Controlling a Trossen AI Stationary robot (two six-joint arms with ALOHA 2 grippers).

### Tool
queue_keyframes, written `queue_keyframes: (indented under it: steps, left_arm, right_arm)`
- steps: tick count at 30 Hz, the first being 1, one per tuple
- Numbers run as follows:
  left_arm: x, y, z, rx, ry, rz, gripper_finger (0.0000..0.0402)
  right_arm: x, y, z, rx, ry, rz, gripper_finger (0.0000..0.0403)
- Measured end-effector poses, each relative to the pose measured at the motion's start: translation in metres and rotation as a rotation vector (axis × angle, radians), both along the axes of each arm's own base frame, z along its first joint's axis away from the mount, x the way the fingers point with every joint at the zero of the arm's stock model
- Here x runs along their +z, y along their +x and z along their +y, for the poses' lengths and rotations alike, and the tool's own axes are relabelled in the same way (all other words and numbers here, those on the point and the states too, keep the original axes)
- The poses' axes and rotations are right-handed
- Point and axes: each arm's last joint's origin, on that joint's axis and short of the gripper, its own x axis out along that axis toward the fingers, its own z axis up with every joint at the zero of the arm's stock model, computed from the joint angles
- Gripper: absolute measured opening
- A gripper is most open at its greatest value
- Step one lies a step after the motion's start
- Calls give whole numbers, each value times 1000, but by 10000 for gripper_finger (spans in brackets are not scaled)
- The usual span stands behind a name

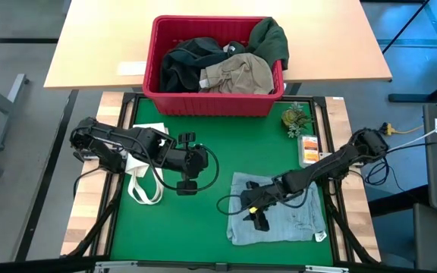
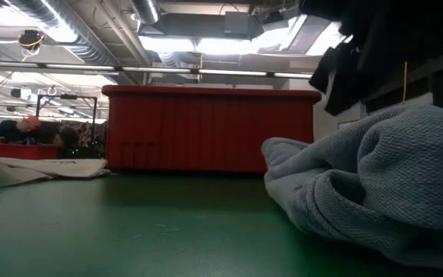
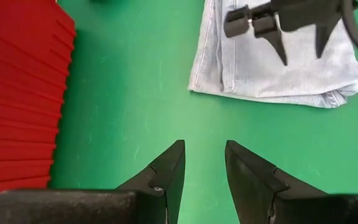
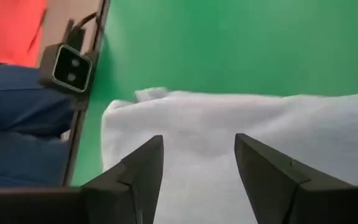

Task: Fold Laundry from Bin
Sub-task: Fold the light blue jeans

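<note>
Jeans are laid flat at the counter's near right corner, edges clear of the rim. The right hand is poised above them, fingers apart, nothing gripped. The left hand is held mid-counter, fingers parted, over bare green surface. The bin of laundry is set at the far edge.

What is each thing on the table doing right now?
jeans: lying flat, folded, on the green mat.
bin: upright, holding dark green, black and khaki clothes.
white tote bag: lying flat beside the left arm.
left gripper: open, empty, above bare mat.
right gripper: open, empty, over the jeans.
small plant: standing by the bin.
</note>
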Motion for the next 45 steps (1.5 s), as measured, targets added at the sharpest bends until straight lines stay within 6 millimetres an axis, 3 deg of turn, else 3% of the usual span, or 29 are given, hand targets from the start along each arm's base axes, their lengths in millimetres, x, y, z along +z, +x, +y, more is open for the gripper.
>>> queue_keyframes:
  steps: [6,17,24,31,39,45]
  left_arm:
    - [1,1,0,0,-3,-11,110]
    - [1,1,0,0,-4,-13,110]
    - [1,1,0,0,-4,-13,110]
    - [1,1,0,0,-4,-13,110]
    - [1,1,0,-4,0,-12,110]
    - [1,1,0,-48,27,-4,110]
  right_arm:
    - [-1,-6,-5,-80,-127,49,200]
    - [-22,-34,-10,-89,-210,340,200]
    - [-40,-50,-9,-120,-94,430,200]
    - [-45,-57,-3,-108,-65,483,200]
    - [-34,-60,17,-46,-76,471,200]
    - [1,-56,20,-25,-58,398,200]
